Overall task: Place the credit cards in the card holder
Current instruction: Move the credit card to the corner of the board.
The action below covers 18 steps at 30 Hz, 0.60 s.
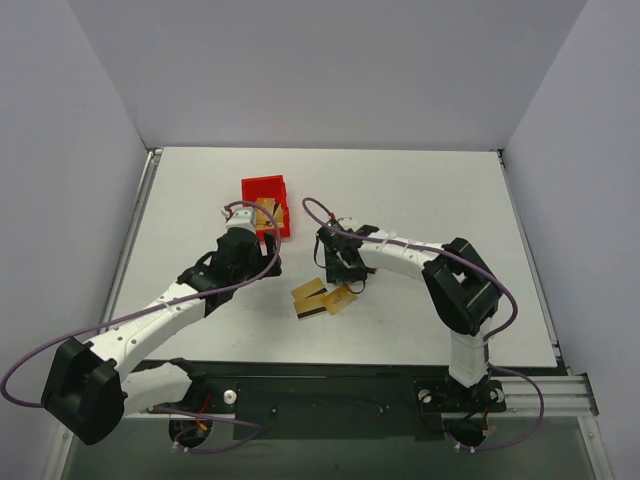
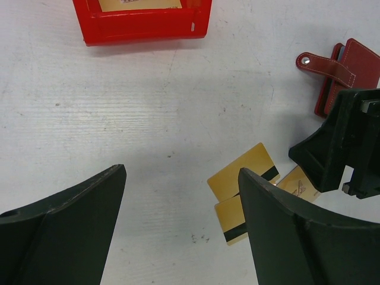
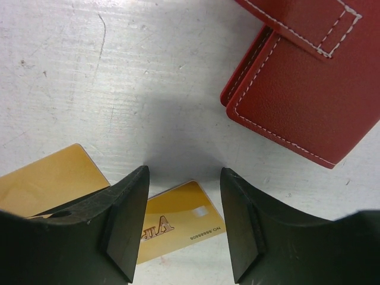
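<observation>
Three gold credit cards lie flat near the table's front middle. Two with dark stripes (image 2: 240, 172) (image 2: 228, 217) overlap. A third with lettering (image 3: 178, 222) lies on the table under the gap of my right gripper (image 3: 184, 172), which is open and holds nothing. The dark red card holder (image 3: 309, 89) lies shut just beyond that gripper, its snap tab (image 2: 323, 65) folded out; in the top view the arm hides it. My left gripper (image 2: 182, 172) hangs open over bare table, left of the cards (image 1: 310, 298).
A bright red open-topped bin (image 1: 265, 200) stands behind my left gripper (image 1: 250, 232), with gold cards (image 1: 268, 210) inside. My right gripper (image 1: 337, 265) is a few hands' widths to the right of the left one. Grey walls surround the white table (image 1: 420, 190).
</observation>
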### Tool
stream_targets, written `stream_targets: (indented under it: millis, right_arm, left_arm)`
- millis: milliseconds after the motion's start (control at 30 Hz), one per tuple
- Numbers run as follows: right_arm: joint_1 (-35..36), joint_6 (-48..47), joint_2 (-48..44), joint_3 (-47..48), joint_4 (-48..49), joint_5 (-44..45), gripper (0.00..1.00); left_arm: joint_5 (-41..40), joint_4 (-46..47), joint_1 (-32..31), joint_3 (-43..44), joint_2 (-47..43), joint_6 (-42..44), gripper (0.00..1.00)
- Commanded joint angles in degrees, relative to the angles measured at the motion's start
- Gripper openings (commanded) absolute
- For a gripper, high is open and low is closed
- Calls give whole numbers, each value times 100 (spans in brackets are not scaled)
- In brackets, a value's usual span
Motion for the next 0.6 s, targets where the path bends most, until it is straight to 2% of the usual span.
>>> stream_targets:
  millis: [0, 567]
  right_arm:
    - [75, 202, 22, -242, -394, 141, 47]
    - [426, 18, -496, -1306, -60, -281, 46]
  left_arm:
    - [28, 270, -30, 10, -153, 52, 87]
    - [116, 314, -83, -253, -232, -97, 86]
